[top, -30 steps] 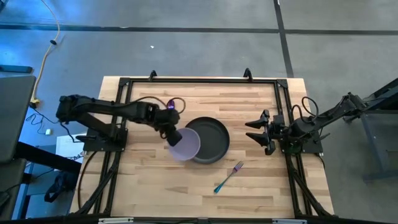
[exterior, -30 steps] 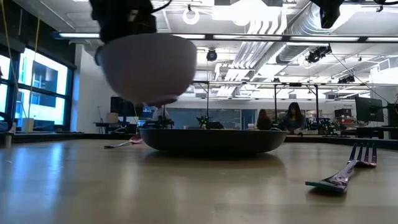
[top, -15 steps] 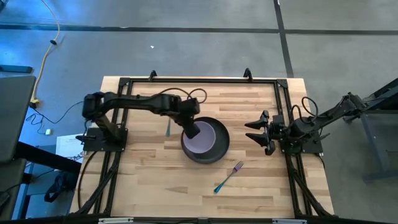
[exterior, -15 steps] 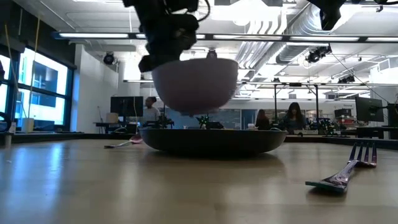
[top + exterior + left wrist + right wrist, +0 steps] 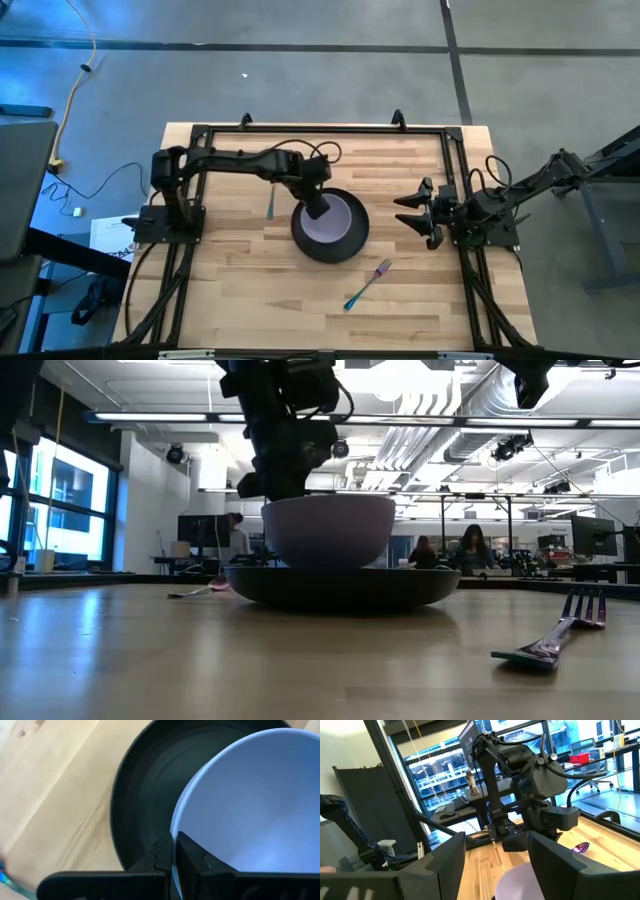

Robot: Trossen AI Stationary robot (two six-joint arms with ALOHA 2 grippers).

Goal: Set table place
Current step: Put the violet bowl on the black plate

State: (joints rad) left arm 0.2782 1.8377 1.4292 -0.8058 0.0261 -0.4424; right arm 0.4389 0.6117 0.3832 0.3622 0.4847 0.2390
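Observation:
The lavender bowl sits inside the dark grey plate at mid table. In the low view the bowl dips behind the plate's wall, so its base is hidden. My left gripper is shut on the bowl. The teal-handled fork lies flat near the plate's near right side. The spoon lies flat left of the plate. My right gripper waits open near the table's right edge. My left gripper holds the bowl's rim on its far left side, one finger inside the bowl and one outside. The fingers come from above, slanting in from the table's left. The bowl is upright within the plate; whether its base rests there is hidden by the plate's wall.
A black metal frame runs along the table's far edge and down both sides by the arm bases. Bare wood lies near the fork and along the near edge. People sit in the room behind.
My left gripper has carried the bowl from the plate's left side toward the table's right, over the plate, then down into it. The bowl has stayed upright and now sits lower, with its base behind the plate's wall. The gripper has kept its hold.

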